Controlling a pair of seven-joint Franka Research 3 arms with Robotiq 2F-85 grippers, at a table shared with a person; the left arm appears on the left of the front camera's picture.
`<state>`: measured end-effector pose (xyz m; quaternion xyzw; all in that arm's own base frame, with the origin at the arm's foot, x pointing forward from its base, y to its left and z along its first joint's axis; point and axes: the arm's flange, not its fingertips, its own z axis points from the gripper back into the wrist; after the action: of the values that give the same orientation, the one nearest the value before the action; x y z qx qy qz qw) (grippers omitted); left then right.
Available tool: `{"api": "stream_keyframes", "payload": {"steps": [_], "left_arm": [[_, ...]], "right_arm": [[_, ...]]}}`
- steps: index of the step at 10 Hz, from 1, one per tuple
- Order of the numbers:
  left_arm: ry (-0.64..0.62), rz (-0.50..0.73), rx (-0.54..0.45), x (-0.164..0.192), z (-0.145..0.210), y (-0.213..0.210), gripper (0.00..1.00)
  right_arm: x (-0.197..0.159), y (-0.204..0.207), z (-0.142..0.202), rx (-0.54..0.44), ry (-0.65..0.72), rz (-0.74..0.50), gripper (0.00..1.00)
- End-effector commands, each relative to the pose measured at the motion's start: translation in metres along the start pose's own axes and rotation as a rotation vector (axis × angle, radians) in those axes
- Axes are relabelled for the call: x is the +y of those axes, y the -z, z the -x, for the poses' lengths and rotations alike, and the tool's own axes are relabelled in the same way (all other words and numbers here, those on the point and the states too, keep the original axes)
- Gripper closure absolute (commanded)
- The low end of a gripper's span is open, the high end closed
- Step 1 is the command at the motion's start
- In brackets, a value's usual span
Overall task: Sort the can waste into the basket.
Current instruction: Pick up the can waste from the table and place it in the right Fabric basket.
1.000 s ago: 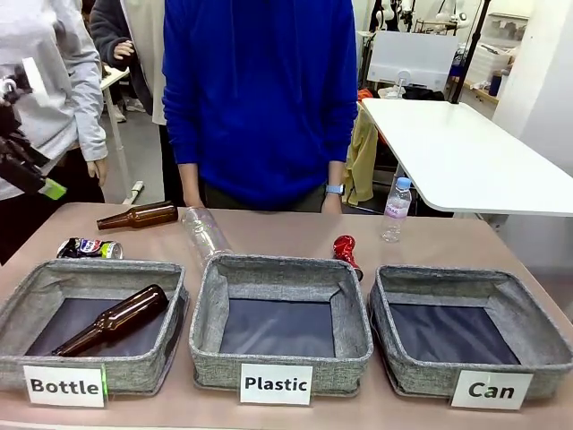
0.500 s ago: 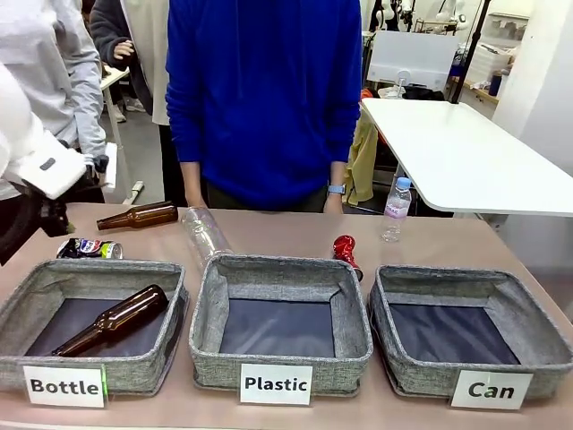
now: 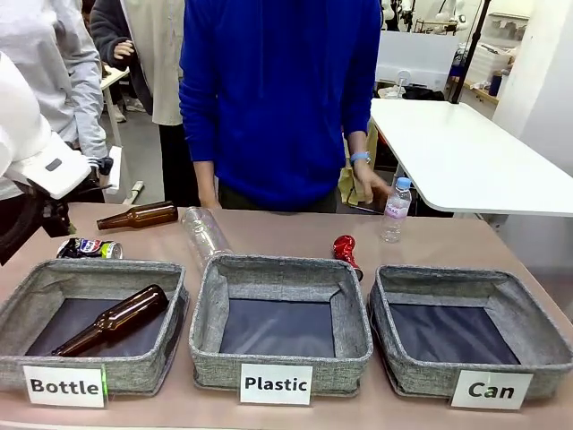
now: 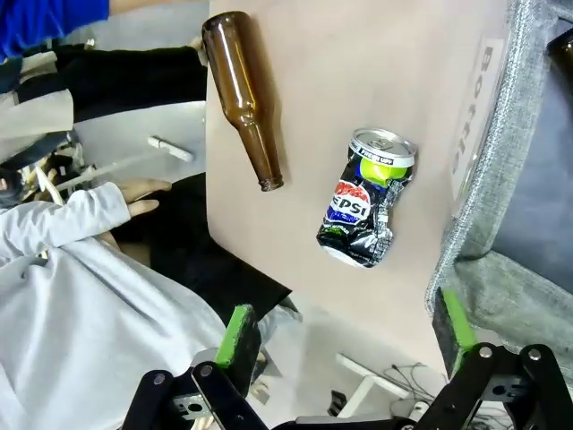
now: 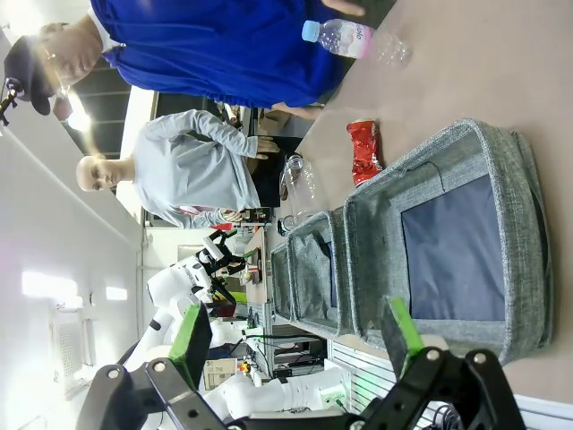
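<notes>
Table [image 3: 286, 235]: Bottle basket [image 3: 89, 267], Plastic basket [image 3: 277, 262], Can basket [image 3: 448, 273] near; behind, l-r: dark can [image 3: 89, 248], brown bottle [image 3: 139, 216], clear bottle [image 3: 204, 231], red can [image 3: 346, 251], water bottle [image 3: 396, 210].

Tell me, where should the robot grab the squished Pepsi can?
Around its crushed middle, straight down from above. The can lies flat on its side, and the dent leaves a narrower waist there. The open left gripper is turned so its fingers would land either side, one probably slipping between can and Bottle basket.

The left arm [image 3: 40, 161] has swung in as the person's hand [image 3: 369, 186] nears the plastic bottle [image 3: 395, 210].
</notes>
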<state>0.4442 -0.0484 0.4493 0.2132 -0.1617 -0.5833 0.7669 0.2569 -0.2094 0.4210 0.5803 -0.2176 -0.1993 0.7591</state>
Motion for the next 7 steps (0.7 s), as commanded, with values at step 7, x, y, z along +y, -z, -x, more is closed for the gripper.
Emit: {"api": "stream_keyframes", "payload": {"steps": [7], "left_arm": [[0.297, 0.214, -0.048, 0.059, 0.004, 0.092, 0.0]], "right_arm": [[0.0, 0.0, -0.002, -0.012, -0.024, -0.026, 0.0]]}}
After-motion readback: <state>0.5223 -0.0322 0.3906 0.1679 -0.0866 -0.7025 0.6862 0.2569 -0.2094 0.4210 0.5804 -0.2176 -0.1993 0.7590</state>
